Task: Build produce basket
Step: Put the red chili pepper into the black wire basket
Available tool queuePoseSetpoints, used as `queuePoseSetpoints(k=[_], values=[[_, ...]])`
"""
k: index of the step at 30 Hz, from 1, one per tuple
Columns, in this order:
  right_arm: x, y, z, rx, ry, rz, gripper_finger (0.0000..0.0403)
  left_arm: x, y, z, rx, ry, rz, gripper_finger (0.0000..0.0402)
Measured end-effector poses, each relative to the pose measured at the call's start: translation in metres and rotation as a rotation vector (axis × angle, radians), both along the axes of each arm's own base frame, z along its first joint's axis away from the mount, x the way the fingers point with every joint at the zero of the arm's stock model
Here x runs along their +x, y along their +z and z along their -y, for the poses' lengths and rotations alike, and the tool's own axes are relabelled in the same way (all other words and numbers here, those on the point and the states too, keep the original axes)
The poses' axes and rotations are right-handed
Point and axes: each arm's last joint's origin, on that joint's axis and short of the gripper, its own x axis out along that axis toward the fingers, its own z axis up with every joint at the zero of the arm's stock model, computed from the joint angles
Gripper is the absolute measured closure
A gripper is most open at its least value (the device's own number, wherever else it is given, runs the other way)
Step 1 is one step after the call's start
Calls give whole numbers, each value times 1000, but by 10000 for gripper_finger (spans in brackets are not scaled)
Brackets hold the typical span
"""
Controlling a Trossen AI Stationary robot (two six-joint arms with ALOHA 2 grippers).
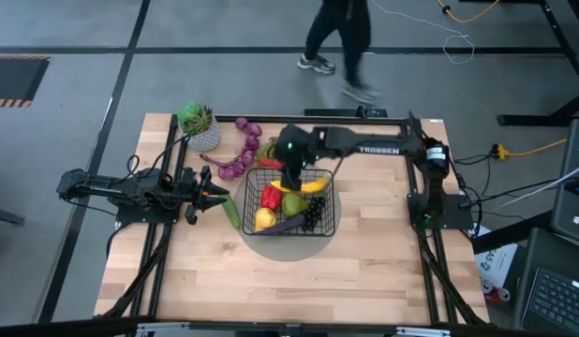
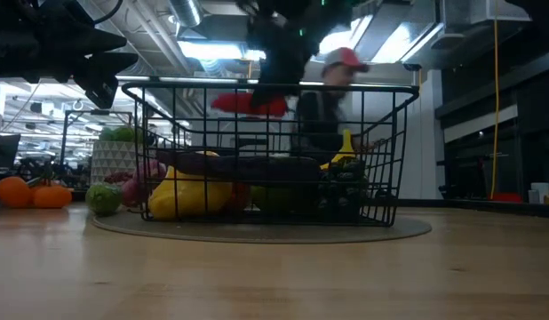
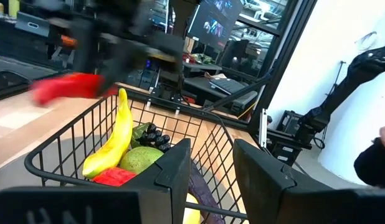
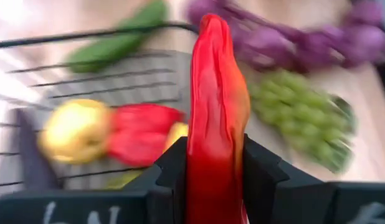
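High view shows the right tool (image 1: 291, 174) clamped on a red pepper (image 4: 214, 99) above the basket (image 1: 329, 217) mid-counter, presumably for dropping in, while the left tool (image 1: 215, 197), fingers parted and empty, waits beside it.

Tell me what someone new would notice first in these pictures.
Probably the long red toy pepper, clamped between the right gripper's fingers just above the black wire-mesh basket mid-table. The basket already holds a yellow banana, a green pear and black grapes. The left gripper waits beside the basket, holding nothing.
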Motion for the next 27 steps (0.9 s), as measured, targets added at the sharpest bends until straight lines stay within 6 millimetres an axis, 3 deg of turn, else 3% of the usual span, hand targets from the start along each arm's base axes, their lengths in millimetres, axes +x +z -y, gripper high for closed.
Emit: queuePoseSetpoints(k=[6, 12, 18, 27], values=[[6, 12, -58, -81, 139, -6, 299, 0, 0, 0, 0, 0, 0, 286], [-6, 27, -91, -341, 78, -156, 299, 0, 0, 0, 0, 0, -1, 286], [-25, 64, -104, -536, -10, -252, 299, 0, 0, 0, 0, 0, -1, 286], [-59, 122, -100, -664, -115, -309, 299, 0, -1, 0, 1, 0, -14, 286]])
